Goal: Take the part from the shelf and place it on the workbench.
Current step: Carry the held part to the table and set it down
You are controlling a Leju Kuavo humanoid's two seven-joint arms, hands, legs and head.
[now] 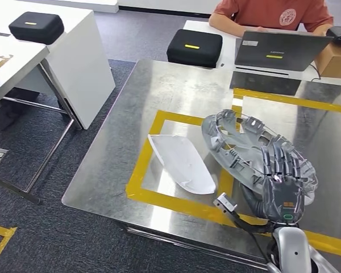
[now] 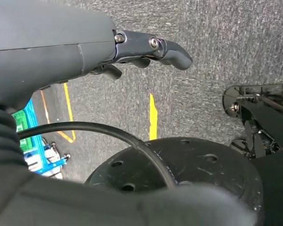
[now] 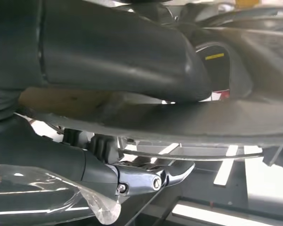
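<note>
One hand, the right hand [image 1: 283, 183], grips the grey round part [image 1: 250, 149] by its near rim, tilted above the workbench [image 1: 117, 142], and releasing it unevenly could let it slide onto the white piece [image 1: 182, 163] just beside it.

Bright glare on the steel workbench [image 1: 130, 131]; wrist views mostly sharp

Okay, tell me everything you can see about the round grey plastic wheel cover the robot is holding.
The round grey plastic wheel cover is a ribbed ring with spokes, clips and open cut-outs, looking moulded and slightly glossy. It is tilted, its far edge raised, over the steel workbench at the yellow tape frame. The right hand grips its near rim, fingers over the edge. A white curved plastic part lies just beside it.
</note>
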